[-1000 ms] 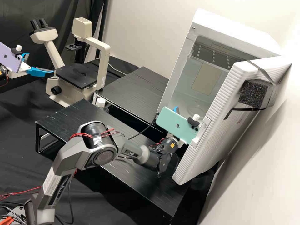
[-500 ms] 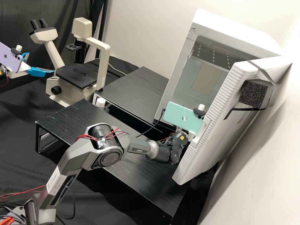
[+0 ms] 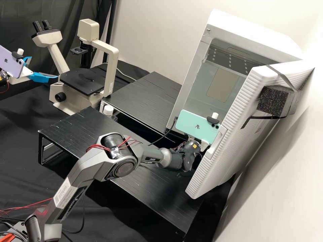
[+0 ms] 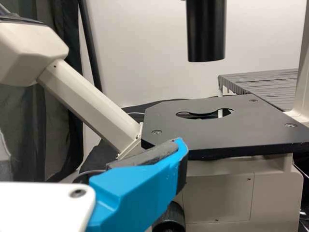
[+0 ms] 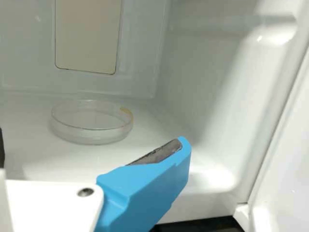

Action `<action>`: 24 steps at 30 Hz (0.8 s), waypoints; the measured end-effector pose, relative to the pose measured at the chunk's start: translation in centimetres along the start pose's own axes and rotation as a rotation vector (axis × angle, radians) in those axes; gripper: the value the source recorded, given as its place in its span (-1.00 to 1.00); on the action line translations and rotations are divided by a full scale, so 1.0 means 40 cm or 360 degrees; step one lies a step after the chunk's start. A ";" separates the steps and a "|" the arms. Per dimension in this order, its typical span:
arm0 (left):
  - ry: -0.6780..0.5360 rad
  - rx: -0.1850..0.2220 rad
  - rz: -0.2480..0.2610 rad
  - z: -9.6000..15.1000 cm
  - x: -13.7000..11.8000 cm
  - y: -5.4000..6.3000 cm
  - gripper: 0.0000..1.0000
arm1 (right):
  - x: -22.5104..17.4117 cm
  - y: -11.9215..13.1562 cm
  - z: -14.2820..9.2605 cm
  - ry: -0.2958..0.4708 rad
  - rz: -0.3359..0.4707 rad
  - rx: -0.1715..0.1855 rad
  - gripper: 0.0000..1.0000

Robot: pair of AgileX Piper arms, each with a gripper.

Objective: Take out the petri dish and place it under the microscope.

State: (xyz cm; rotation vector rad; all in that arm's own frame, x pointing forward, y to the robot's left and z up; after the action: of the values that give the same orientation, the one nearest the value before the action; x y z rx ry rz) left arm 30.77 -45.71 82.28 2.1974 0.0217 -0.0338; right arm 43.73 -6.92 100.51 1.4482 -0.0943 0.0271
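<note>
In the high view's upper left, your left gripper [image 3: 44, 67] was spread. Your right gripper [image 5: 91, 144], also spread, faced the dish [image 5: 91, 126] in the box [image 3: 252, 35] at right; an off-centre reach risked shoving it deeper.

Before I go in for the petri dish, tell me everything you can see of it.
The petri dish is round, shallow and see-through, like clear plastic or glass, with a yellow-orange patch at one side of its rim. It lies flat on the white chamber's floor, toward the back wall with the beige panel. Only the floor appears to touch it. I can't tell whether a lid is on or what it holds.
</note>
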 end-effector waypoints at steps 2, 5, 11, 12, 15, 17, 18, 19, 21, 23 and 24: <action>0.0000 0.0000 0.0000 0.000 0.000 0.000 1.00 | 0.005 -0.002 -0.007 0.0000 -0.0004 -0.0004 1.00; 0.0000 0.0000 0.0000 0.000 0.000 0.000 1.00 | 0.011 0.003 -0.014 -0.0005 0.0001 -0.0013 1.00; 0.0000 0.0000 0.0000 0.000 0.000 0.000 1.00 | 0.028 0.002 -0.018 -0.0002 0.0002 -0.0022 1.00; 0.0000 0.0000 0.0000 0.000 0.000 0.000 1.00 | 0.032 -0.005 -0.015 -0.0003 -0.0005 -0.0019 1.00; 0.0000 0.0000 0.0000 0.000 0.000 0.000 1.00 | 0.042 -0.015 -0.005 -0.0038 -0.0017 -0.0007 1.00; 0.0000 0.0000 0.0000 0.000 0.000 0.000 1.00 | 0.049 -0.018 -0.006 -0.0041 -0.0007 0.0016 1.00; 0.0000 0.0000 0.0000 0.000 0.000 0.000 1.00 | 0.052 -0.018 -0.011 -0.0034 0.0000 0.0027 1.00; 0.0000 0.0000 0.0000 0.000 0.000 0.000 1.00 | 0.054 -0.017 -0.010 -0.0038 0.0009 0.0038 1.00; 0.0000 0.0000 0.0000 0.000 0.000 0.000 1.00 | 0.058 -0.018 -0.009 -0.0048 0.0009 0.0042 1.00; 0.0000 0.0000 0.0000 0.000 0.000 0.000 1.00 | 0.062 -0.022 -0.009 -0.0049 0.0007 0.0047 1.00; 0.0000 0.0000 0.0000 0.000 0.000 0.000 1.00 | 0.065 -0.021 -0.010 -0.0045 0.0009 0.0046 1.00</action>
State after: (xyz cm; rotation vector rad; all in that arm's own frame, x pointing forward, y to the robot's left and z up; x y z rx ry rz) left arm 30.77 -45.71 82.28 2.1974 0.0217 -0.0338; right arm 46.38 -6.72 99.82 1.4774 -0.1217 0.0127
